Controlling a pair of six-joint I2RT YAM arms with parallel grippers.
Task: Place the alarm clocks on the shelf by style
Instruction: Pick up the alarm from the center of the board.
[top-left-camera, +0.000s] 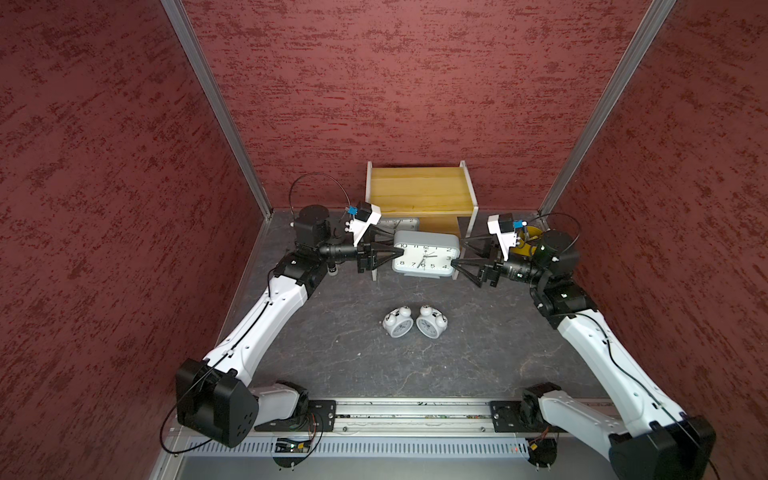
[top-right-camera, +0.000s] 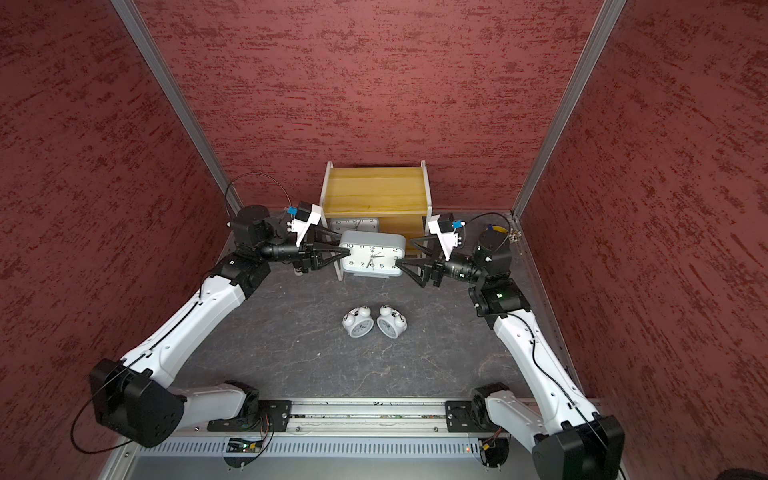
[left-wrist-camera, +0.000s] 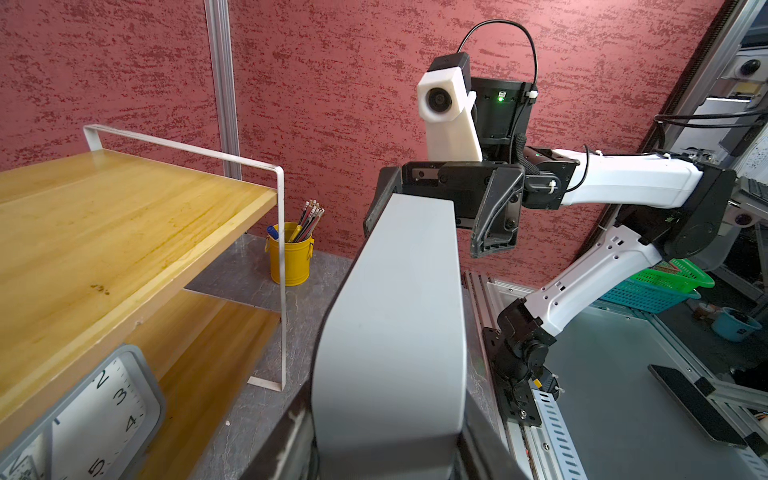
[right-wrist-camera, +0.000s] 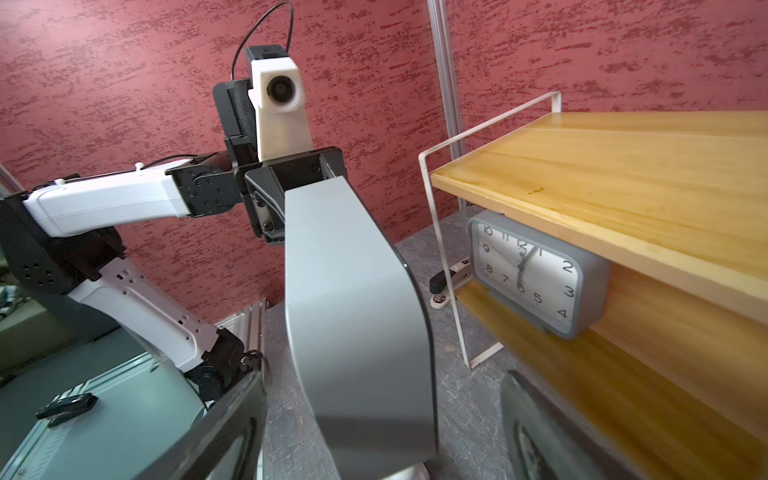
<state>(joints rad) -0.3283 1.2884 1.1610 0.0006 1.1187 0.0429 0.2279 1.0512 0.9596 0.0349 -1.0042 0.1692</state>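
A grey rectangular alarm clock (top-left-camera: 426, 253) (top-right-camera: 372, 253) is held upright in the air, face forward, just in front of the shelf (top-left-camera: 419, 187) (top-right-camera: 376, 187). My left gripper (top-left-camera: 392, 252) (left-wrist-camera: 386, 457) is shut on its left end. My right gripper (top-left-camera: 455, 262) (right-wrist-camera: 382, 415) is open at the clock's right end, with a gap on each side of the casing (right-wrist-camera: 357, 311). A second grey alarm clock (top-left-camera: 397, 224) (right-wrist-camera: 536, 274) stands on the shelf's lower board, at its left. Two white twin-bell alarm clocks (top-left-camera: 397, 322) (top-left-camera: 431, 321) lie side by side mid-table.
A yellow pen cup (left-wrist-camera: 291, 257) (top-left-camera: 525, 243) stands right of the shelf, behind my right wrist. A small black-and-white object (right-wrist-camera: 449, 282) lies by the shelf's left leg. Red walls close in the back and both sides. The shelf's top board (left-wrist-camera: 104, 216) is bare.
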